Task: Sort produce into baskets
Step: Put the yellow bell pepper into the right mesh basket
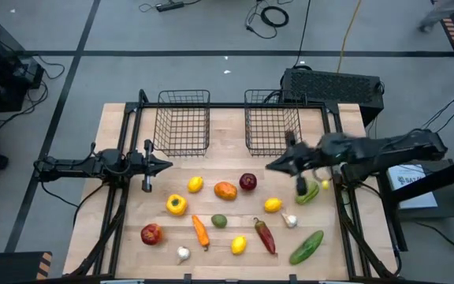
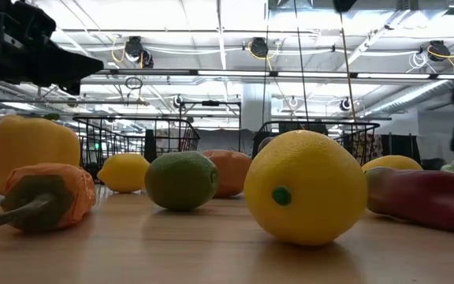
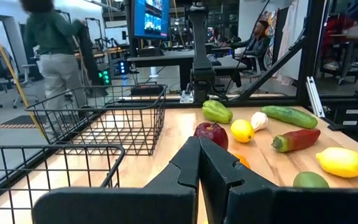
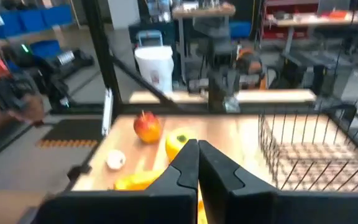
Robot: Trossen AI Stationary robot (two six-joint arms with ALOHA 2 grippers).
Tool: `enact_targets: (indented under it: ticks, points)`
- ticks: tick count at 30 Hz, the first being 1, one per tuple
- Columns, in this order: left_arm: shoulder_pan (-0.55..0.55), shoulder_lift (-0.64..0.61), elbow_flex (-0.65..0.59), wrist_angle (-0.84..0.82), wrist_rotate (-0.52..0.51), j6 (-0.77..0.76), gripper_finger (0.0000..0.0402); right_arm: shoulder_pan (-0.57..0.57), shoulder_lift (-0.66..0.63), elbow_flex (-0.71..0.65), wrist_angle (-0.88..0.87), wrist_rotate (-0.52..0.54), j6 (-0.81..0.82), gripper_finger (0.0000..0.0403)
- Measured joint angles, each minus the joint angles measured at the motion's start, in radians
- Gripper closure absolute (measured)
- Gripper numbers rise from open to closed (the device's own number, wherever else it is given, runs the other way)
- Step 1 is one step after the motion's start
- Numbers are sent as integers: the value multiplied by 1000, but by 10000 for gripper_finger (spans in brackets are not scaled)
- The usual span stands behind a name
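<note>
The produce lies spread on the wooden table: lemons [image 1: 195, 184] [image 1: 273, 205] [image 1: 239, 245], red apples [image 1: 247, 182] [image 1: 151, 233], a yellow pepper [image 1: 176, 204], a carrot [image 1: 201, 231], a lime [image 1: 219, 221], a chilli [image 1: 265, 235], a cucumber [image 1: 307, 246] and garlic [image 1: 183, 254]. Two dark wire baskets [image 1: 182, 122] [image 1: 273, 122] stand side by side at the far edge. My left gripper [image 1: 168, 165] [image 3: 199, 149] is shut and empty at the left, above the table. My right gripper [image 1: 271, 166] [image 4: 197, 149] is shut and empty, in front of the right basket, above the table near the far apple.
A green pepper [image 1: 307, 192] and a second garlic [image 1: 289, 221] lie under the right arm. An orange fruit [image 1: 225, 190] lies between the far lemon and the apple. A black frame [image 1: 235, 106] borders the table. People move in the room beyond [image 3: 55, 43].
</note>
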Motion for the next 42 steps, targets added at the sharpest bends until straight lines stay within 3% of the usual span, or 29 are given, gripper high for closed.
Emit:
enact_targets:
  ticks: [4,7,13,20,30,34,38,42]
  points:
    - [0,0,1,4,-3,-109,394,58,87,-62,85,91,28,403]
    - [0,2,12,-10,-68,-172,394,106,150,-71,103,137,82,403]
    - [0,1,47,-9,-72,-203,394,184,278,-73,117,260,111,403]
    - [0,41,219,-110,-75,-210,394,183,345,-73,150,274,98,403]
    - [0,377,757,-540,-85,-193,394,192,345,-71,122,273,158,403]
    - [-8,551,942,-687,-3,-184,394,203,345,-71,94,273,195,403]
    - [-55,665,989,-718,61,-184,394,223,345,-71,85,274,225,403]
    - [-118,740,963,-711,36,-231,394,248,345,-71,66,273,240,403]
